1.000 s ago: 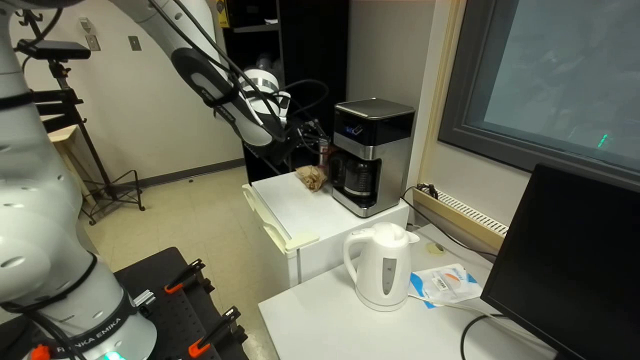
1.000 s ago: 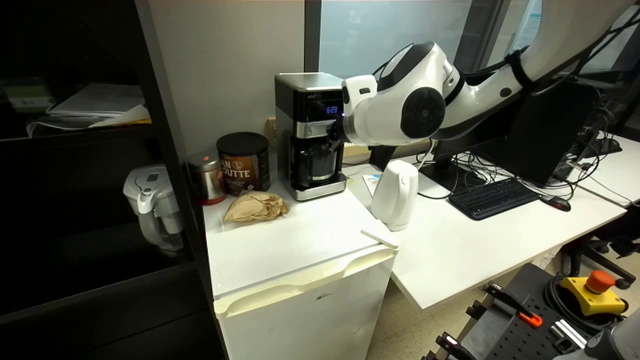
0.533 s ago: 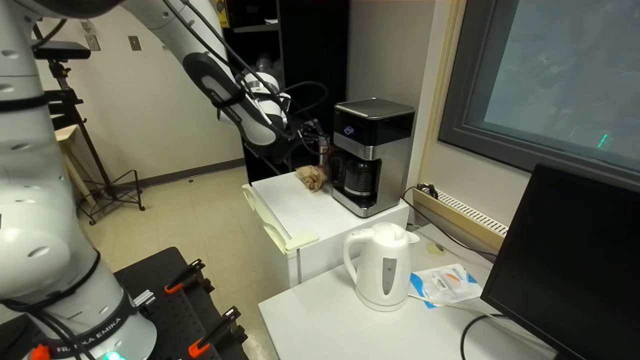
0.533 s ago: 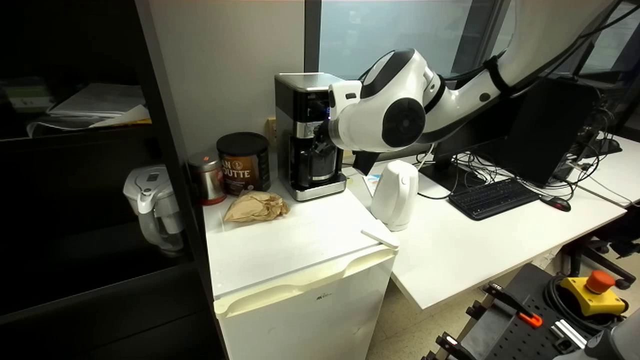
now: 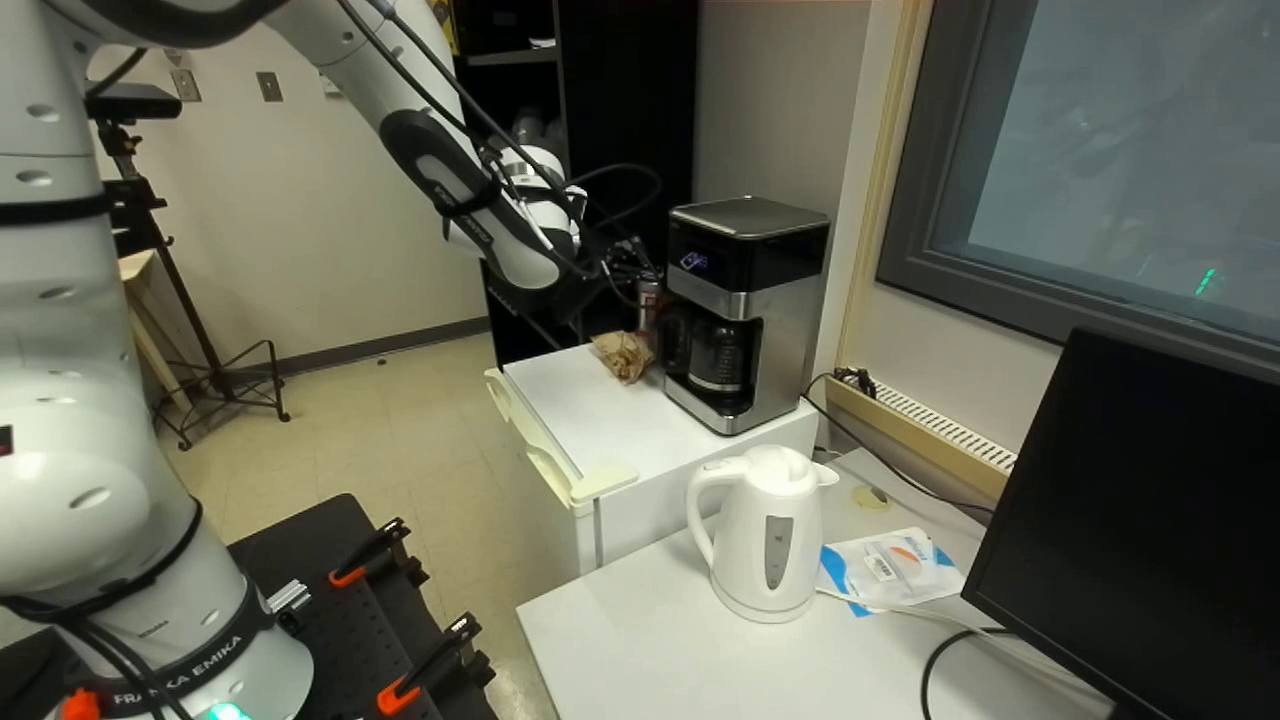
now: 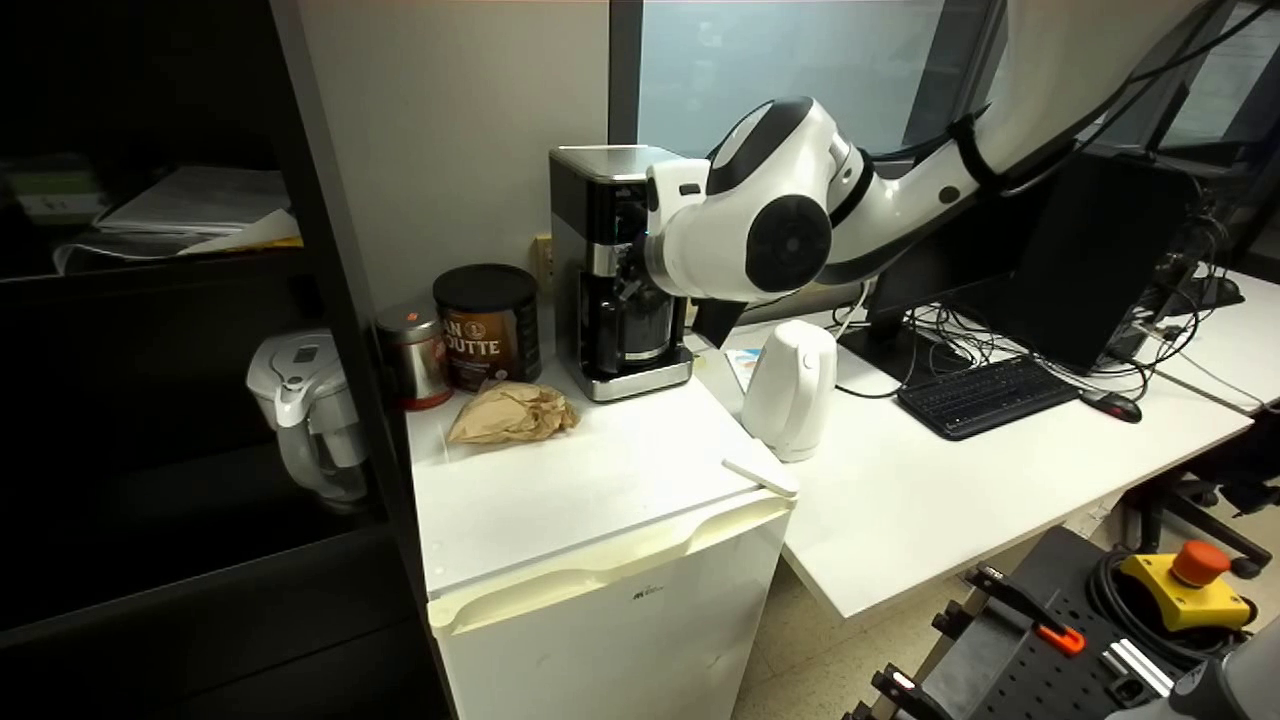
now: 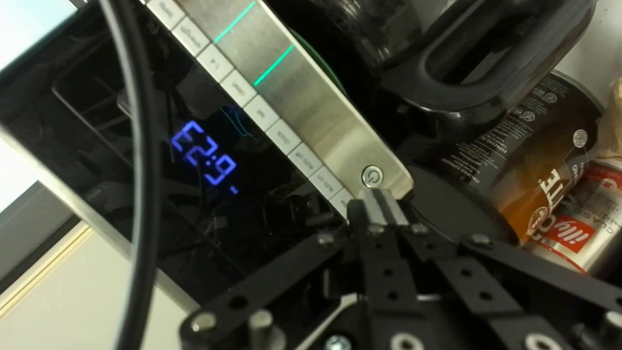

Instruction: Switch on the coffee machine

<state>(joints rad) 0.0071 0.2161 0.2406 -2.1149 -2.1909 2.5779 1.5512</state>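
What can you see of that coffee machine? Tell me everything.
The coffee machine stands upright on the white fridge: boxy, black, partly metallic-looking, dark carafe inside. Blue digits glow on its glossy front above a silver band with pale buttons and a round power button. The closed pincer is close to that button; I cannot tell whether they touch.

The rounded white arm wears black straps, black cables and a black FRANKA EMIKA band; its black metal gripper shows drilled links and silver screws.
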